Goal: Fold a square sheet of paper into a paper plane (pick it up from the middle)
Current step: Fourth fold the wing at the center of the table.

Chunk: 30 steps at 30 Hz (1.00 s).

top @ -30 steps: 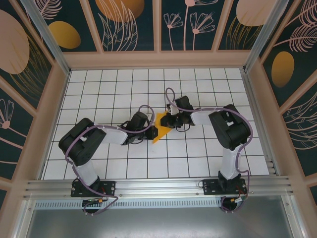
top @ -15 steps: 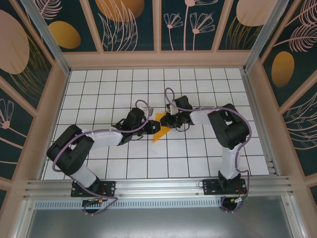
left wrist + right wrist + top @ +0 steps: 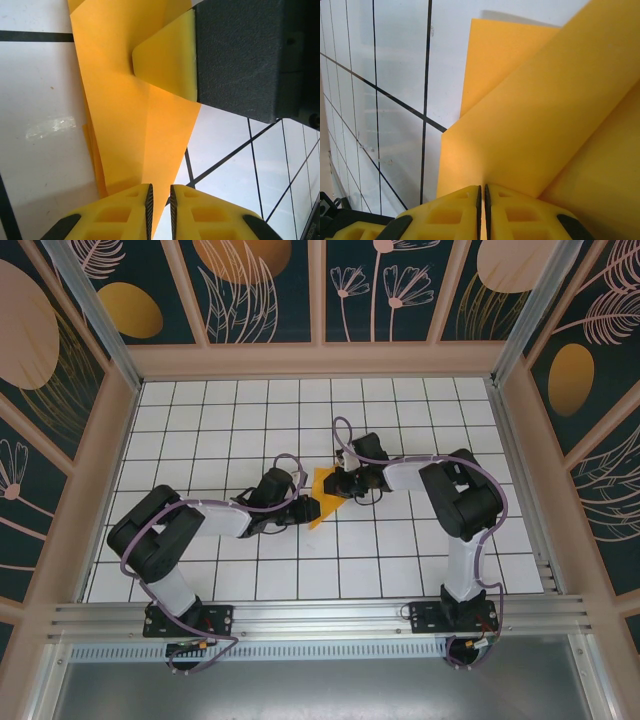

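Observation:
The square sheet of paper is folded into a narrow pointed orange-yellow wedge, the paper plane, lying mid-table. My left gripper is at its near left tip. In the left wrist view the wedge tapers down into the narrow gap of the left gripper, whose pads stand slightly apart with white table showing between them. My right gripper is at the wedge's far right edge. Seen from the right wrist, the right gripper is slightly open at the paper, which shows between its fingertips.
The white gridded table is walled by wooden panels on three sides. A metal rail runs along the near edge by both arm bases. The right gripper's yellow finger sits on the paper in the left wrist view.
The left arm stretched out low with its elbow swung left, then drew back in. Its gripper stayed at the wedge's near tip. The right arm and the paper barely moved.

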{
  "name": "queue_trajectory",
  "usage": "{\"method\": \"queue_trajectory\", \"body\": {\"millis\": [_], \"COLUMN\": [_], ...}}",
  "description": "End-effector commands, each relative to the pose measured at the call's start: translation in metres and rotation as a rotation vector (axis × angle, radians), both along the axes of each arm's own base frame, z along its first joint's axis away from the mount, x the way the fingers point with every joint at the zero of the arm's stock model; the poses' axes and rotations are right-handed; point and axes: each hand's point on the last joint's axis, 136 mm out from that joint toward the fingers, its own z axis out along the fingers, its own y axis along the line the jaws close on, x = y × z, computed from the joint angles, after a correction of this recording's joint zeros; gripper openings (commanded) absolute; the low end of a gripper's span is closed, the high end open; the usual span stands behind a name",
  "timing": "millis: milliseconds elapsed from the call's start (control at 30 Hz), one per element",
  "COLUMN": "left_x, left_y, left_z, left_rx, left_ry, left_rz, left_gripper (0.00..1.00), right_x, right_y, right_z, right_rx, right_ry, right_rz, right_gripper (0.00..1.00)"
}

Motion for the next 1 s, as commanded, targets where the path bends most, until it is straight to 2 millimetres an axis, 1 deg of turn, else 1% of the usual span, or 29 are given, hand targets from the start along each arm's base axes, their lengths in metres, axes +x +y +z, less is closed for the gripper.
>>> {"method": "queue_trajectory", "body": {"millis": [0, 67, 100, 133, 400, 567, 700, 767, 800, 867, 967], "left_x": [-0.004, -0.005, -0.007, -0.007, -0.014, -0.015, -0.020, -0.021, -0.022, -0.024, -0.027], "left_y": [0.000, -0.001, 0.001, 0.002, 0.003, 0.003, 0.009, 0.013, 0.016, 0.020, 0.024], "left_z": [-0.004, -0.004, -0.013, -0.016, -0.025, -0.027, -0.037, -0.043, -0.046, -0.051, -0.058], "left_rx": [-0.008, -0.013, 0.001, 0.005, 0.022, 0.028, 0.073, 0.111, 0.130, 0.162, 0.194], "left_ry": [0.014, 0.016, 0.035, 0.041, 0.065, 0.072, 0.095, 0.103, 0.106, 0.115, 0.127], "left_rz": [-0.005, -0.007, -0.007, -0.005, -0.012, -0.013, -0.004, 0.002, 0.008, 0.012, 0.013], "left_gripper": [0.20, 0.19, 0.19, 0.19, 0.17, 0.17, 0.13, 0.10, 0.08, 0.07, 0.04], "right_x": [0.001, 0.002, 0.002, 0.002, 0.003, 0.003, 0.005, 0.007, 0.008, 0.010, 0.006], "right_y": [-0.006, -0.007, -0.007, -0.008, -0.010, -0.013, -0.016, -0.014, -0.012, -0.006, 0.005], "right_z": [-0.016, -0.016, -0.016, -0.017, -0.021, -0.025, -0.025, -0.016, -0.008, 0.009, 0.039], "right_rx": [-0.060, -0.063, -0.064, -0.068, -0.086, -0.098, -0.106, -0.092, -0.075, -0.040, 0.057], "right_ry": [0.016, 0.016, 0.016, 0.018, 0.027, 0.035, 0.035, 0.015, -0.004, -0.044, -0.097], "right_rz": [-0.021, -0.027, -0.028, -0.031, -0.045, -0.056, -0.070, -0.069, -0.066, -0.055, -0.013], "right_gripper": [0.14, 0.14, 0.14, 0.14, 0.14, 0.14, 0.14, 0.14, 0.14, 0.14, 0.13]}}
